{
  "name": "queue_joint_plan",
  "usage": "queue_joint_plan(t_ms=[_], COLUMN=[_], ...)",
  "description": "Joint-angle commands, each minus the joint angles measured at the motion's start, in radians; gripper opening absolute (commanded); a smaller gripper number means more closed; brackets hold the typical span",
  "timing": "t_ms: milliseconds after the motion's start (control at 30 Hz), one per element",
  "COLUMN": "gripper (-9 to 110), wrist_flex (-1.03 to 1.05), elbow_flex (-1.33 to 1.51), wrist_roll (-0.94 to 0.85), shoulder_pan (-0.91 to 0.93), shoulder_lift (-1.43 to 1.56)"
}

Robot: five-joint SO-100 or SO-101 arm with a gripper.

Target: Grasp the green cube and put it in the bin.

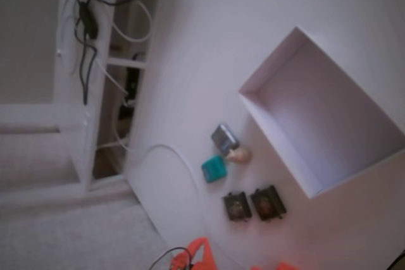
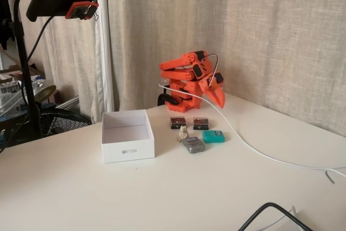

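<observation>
The green cube (image 1: 214,168) (image 2: 213,136) lies on the white table, a small teal block with rounded corners. The bin (image 1: 278,147) (image 2: 128,147) is a white open-topped box and nothing shows inside it. In a fixed view the cube rests to the right of the bin. The orange arm (image 2: 189,77) sits folded at the back of the table. Its gripper (image 2: 219,98) points down, looks shut and holds nothing, well behind and above the cube. In the other fixed view only bits of the orange arm (image 1: 199,252) show at the bottom edge.
A grey-blue shiny block (image 1: 224,136) (image 2: 193,144) and a small beige figure (image 1: 239,154) (image 2: 183,132) sit beside the cube. Two dark square items (image 1: 236,206) (image 2: 178,122) lie nearer the arm. A white cable (image 2: 254,147) crosses the table, and a camera stand (image 2: 32,79) rises at the left.
</observation>
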Motion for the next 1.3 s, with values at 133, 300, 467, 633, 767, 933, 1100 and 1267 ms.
queue_joint_plan(t_ms=[133,300,467,633,767,933,1100,1267], gripper=[67,73,88,88,88,88,88,88], wrist_flex=[-0.109,-0.146,-0.005,0.080,0.094,-0.091,-0.063,-0.026], elbow_flex=[-0.055,-0.293,-0.658,-0.996,-1.163,-1.195,-1.177,-1.051], wrist_roll=[0.000,-0.005,0.003,0.003,0.003,-0.005,0.000,-0.002], shoulder_pan=[-0.057,-0.084,-0.080,-0.017,0.132,0.319,0.471,0.560], shoulder_lift=[-0.219,-0.472,-0.739,-1.015,-1.193,-1.397,-1.520,-1.548])
